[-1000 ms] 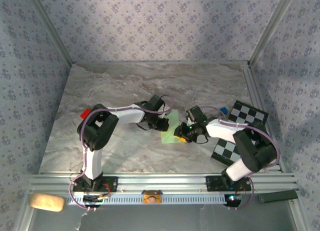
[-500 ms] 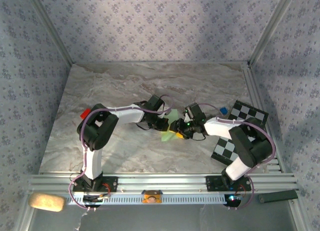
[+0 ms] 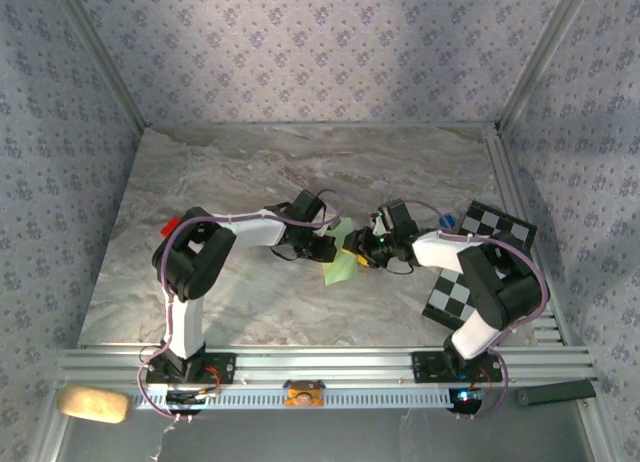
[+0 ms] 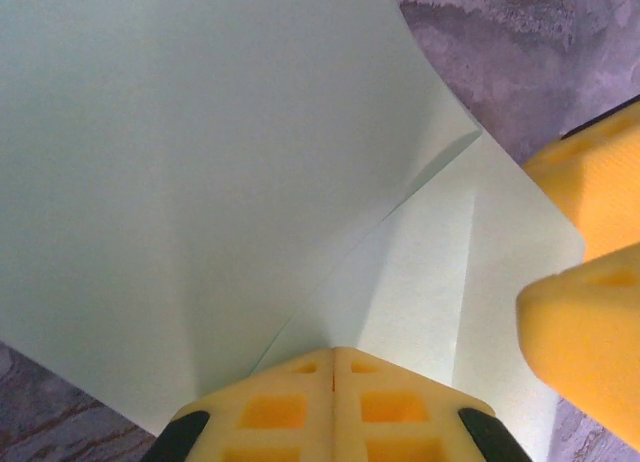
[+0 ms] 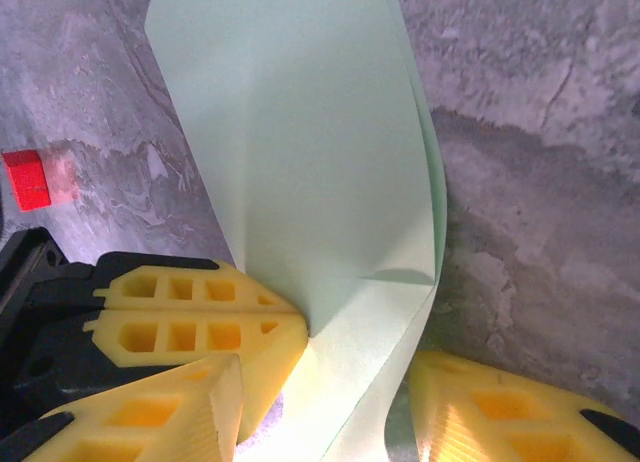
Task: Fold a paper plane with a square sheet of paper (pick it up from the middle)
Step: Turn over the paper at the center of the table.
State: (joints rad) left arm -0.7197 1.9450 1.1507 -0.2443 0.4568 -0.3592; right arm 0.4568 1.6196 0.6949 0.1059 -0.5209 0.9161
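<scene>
My left gripper [image 4: 333,360] is clenched on the sheet [image 4: 200,162], which curls up at mid worktop [image 3: 250,172]. My right gripper [image 5: 330,422] is released, straddling it. I'd close squarely on the crease, left firm, no tearing.

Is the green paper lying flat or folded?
Partly folded: the green paper shows a crease and overlapping layers where the left gripper pinches it.
</scene>
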